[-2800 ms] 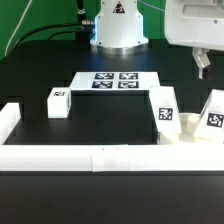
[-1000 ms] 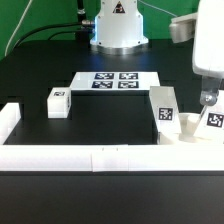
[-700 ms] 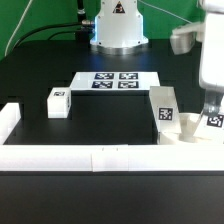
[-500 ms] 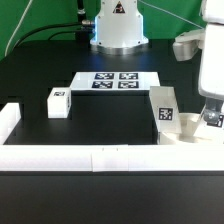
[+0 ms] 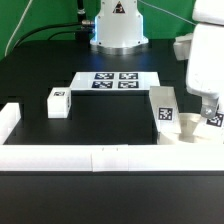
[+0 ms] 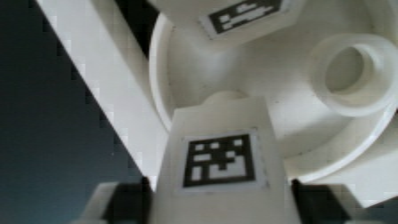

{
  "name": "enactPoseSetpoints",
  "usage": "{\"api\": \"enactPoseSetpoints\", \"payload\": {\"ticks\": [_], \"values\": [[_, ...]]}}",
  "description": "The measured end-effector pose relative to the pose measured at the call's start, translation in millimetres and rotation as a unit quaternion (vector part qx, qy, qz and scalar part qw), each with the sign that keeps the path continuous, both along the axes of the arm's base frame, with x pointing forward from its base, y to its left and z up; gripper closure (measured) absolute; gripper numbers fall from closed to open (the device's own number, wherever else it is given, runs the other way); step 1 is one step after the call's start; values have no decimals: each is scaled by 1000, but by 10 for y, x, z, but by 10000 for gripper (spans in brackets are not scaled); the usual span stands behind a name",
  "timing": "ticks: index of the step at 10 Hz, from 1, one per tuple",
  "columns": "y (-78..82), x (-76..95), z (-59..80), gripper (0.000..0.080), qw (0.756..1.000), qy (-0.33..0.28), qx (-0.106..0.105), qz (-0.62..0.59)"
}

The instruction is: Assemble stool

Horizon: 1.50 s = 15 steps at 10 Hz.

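My gripper [image 5: 212, 119] is low at the exterior view's right, over a tagged white leg block [image 5: 215, 121] that stands by the right rail. In the wrist view the gripper [image 6: 221, 206] has a dark finger pressed against each side of that leg block [image 6: 222, 150]. The round white seat [image 6: 311, 85], with a hole showing, lies under the block. In the exterior view only a part of the seat [image 5: 190, 128] shows beside the gripper. A second leg block [image 5: 163, 108] stands upright left of it. A third leg block [image 5: 57, 102] sits far to the left.
The marker board [image 5: 116, 81] lies at the middle back, before the robot base [image 5: 118, 25]. A white rail [image 5: 100, 157] runs along the front, with an end piece [image 5: 8, 120] at the left. A long white piece [image 6: 98, 70] lies beside the seat in the wrist view.
The gripper came from high at the right down onto the right leg block and now has its fingers on both sides of it. The other parts have not moved.
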<state>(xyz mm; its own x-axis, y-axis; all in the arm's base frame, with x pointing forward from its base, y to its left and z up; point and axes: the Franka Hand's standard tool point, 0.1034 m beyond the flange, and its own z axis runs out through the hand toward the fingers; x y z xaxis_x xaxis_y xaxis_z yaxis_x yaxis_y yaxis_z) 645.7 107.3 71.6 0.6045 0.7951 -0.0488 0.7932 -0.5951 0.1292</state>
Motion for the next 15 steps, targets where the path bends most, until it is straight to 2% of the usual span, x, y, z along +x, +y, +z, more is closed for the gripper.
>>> {"api": "enactPoseSetpoints", "payload": {"ticks": [3, 5, 8, 10, 14, 15], "values": [[-8, 4, -10, 460, 994, -13, 9, -108], [-19, 31, -14, 460, 977, -26, 29, -211], [-21, 59, -29, 459, 924, -54, 53, -374], [-55, 60, -30, 459, 888, -51, 76, -450], [-63, 54, -37, 459, 826, -58, 82, -555], [-59, 50, -41, 459, 803, -59, 84, -588]]}}
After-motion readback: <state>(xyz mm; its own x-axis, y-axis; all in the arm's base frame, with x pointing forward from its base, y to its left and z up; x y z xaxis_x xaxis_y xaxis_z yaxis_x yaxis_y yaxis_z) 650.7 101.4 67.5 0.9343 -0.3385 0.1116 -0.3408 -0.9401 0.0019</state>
